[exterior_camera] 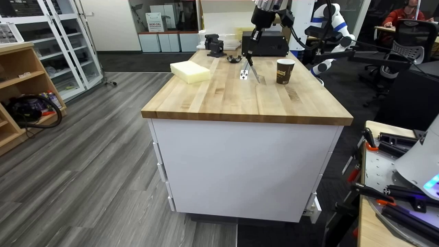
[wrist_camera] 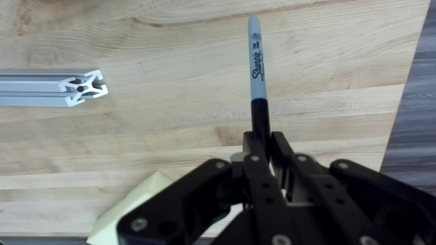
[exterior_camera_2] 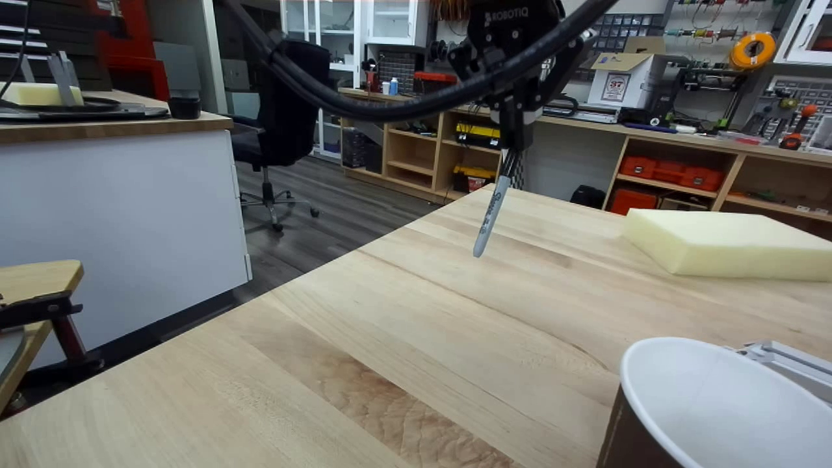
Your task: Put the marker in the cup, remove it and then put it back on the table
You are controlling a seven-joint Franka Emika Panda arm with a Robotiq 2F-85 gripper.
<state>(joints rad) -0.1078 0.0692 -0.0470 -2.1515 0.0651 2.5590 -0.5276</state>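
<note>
Nearest the camera in an exterior view is the cup point(exterior_camera_2: 728, 409), upright on the wooden counter point(exterior_camera_2: 390, 312). Its white rim and interior are visible; the lower part is cut off at the frame edge. Its dark brown, printed wall shows in an exterior view point(exterior_camera: 284, 73).

Claw point(wrist_camera: 264, 136) state: closed, gripping the marker point(wrist_camera: 258, 61). Both fingertips point(wrist_camera: 251, 143) bear on the black end section. The grey barrel, lettered "Sharpie", projects beyond them. In both exterior views, the marker hangs tilted below the claw, grey end lowest, outside the cup and apart from it. The lower end is clear of the counter.

A silver slotted bar point(wrist_camera: 41, 87) lies on the counter, apart from the marker. A pale yellow block point(exterior_camera: 190, 72) lies flat near the counter edge; in the wrist view, the claw partly covers it. Toward the far end of the counter are a black vise-shaped tool point(exterior_camera: 215, 45), a small black curved piece point(exterior_camera: 234, 59) and a black box point(exterior_camera: 265, 44).
</note>
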